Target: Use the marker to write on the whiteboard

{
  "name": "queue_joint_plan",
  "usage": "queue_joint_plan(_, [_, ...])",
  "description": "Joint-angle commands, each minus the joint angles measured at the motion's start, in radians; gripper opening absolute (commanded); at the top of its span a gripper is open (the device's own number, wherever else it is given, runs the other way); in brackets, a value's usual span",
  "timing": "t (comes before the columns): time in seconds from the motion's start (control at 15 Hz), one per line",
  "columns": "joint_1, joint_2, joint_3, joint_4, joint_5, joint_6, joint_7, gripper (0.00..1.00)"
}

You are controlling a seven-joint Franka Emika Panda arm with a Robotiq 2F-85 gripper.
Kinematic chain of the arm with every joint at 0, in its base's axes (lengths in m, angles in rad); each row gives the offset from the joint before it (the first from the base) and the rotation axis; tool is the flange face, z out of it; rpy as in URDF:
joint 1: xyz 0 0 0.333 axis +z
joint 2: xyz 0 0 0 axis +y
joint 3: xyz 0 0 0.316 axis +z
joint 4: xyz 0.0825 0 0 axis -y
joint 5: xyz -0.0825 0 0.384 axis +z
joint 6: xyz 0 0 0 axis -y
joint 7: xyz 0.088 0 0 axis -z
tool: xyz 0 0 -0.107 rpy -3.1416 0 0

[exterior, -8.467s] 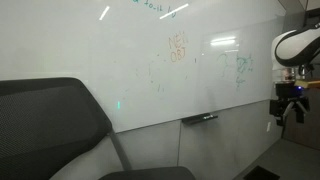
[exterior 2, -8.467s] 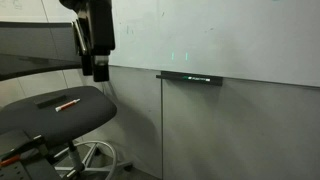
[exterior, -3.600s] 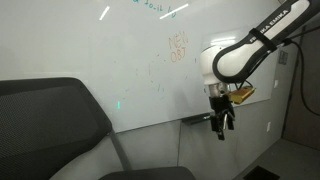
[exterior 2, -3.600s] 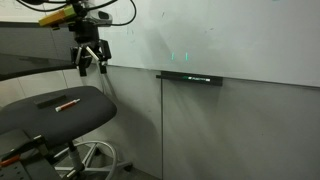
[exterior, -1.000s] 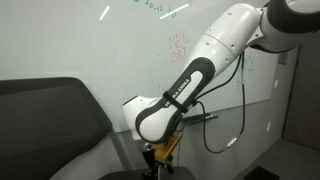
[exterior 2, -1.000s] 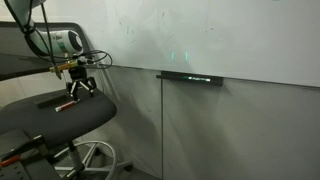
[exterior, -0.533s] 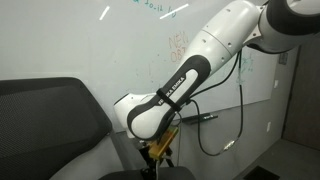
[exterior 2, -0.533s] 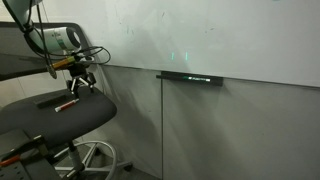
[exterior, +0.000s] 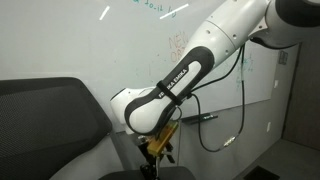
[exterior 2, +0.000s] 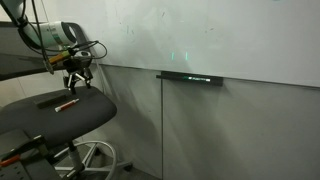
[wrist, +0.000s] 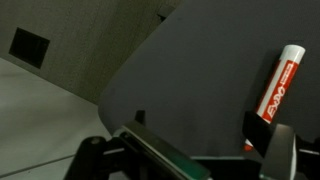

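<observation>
Gripper [exterior 2: 77, 81] hangs over chair seat [exterior 2: 40, 122], jaws spread; clear air between fingertips and cushion. Marker [exterior 2: 67, 104] lies flat on seat just below, bare cushion all round it, nothing crowding it. Backrest [exterior: 45, 115] rises at one side of seat, blocks approach there. Whiteboard [exterior 2: 230, 35] behind arm; gap to it hard to judge, probably narrow. Tray ledge [exterior 2: 189, 77] juts from wall, well apart from seat.

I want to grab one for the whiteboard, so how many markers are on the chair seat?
1: a red-and-white marker lying on the chair seat, near the open gripper. A dark strip beside it looks like an eraser, not another marker.
</observation>
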Motion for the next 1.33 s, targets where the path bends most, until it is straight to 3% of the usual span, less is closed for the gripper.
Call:
queue_joint_plan(0.0, [-0.012, -0.042, 0.036, -0.028, 0.048, 0.026, -0.03, 1.0])
queue_joint_plan(0.73, [-0.12, -0.066, 0.076, -0.154, 0.239, 0.155, -0.16, 1.0])
queue_joint_plan(1.27, [-0.106, -0.027, 0.088, -0.18, 0.258, 0.138, -0.152, 1.0])
